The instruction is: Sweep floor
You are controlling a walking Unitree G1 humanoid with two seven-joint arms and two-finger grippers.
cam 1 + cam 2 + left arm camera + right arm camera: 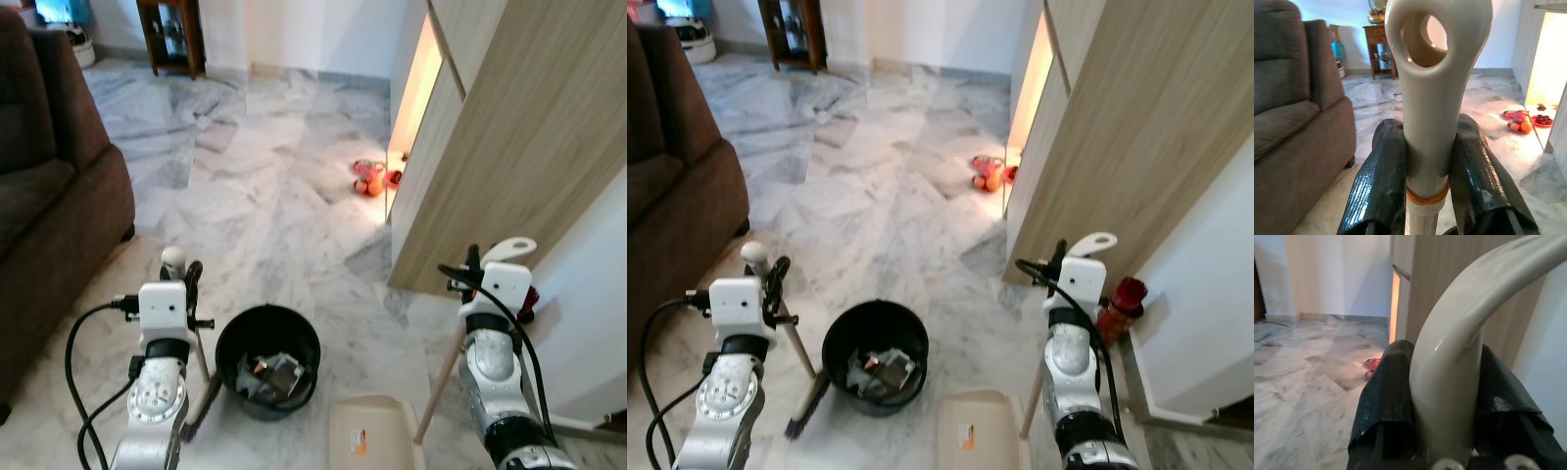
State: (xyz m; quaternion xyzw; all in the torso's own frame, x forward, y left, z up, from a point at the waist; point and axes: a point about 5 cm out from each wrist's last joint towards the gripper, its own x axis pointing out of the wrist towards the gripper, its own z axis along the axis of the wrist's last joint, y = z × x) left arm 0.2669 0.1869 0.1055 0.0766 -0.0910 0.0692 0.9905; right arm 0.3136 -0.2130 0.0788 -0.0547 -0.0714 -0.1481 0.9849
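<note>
Left tool (1430,196) clamped the broom handle (1432,98), right tool (1449,396) the dustpan handle (1469,323); beside them the black bin (267,360) already held rubbish, so sweeping looked nearly finished.

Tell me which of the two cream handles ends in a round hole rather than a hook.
The broom handle in the left gripper: its top widens around a round hole. The dustpan handle in the right gripper curves over like a hook.

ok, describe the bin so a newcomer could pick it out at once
Start from the brown sofa on the robot's left, then look down to the marble floor between the two arms. The bin is a round black bucket with rubbish inside, standing between the broom head and the flat cream dustpan.
</note>
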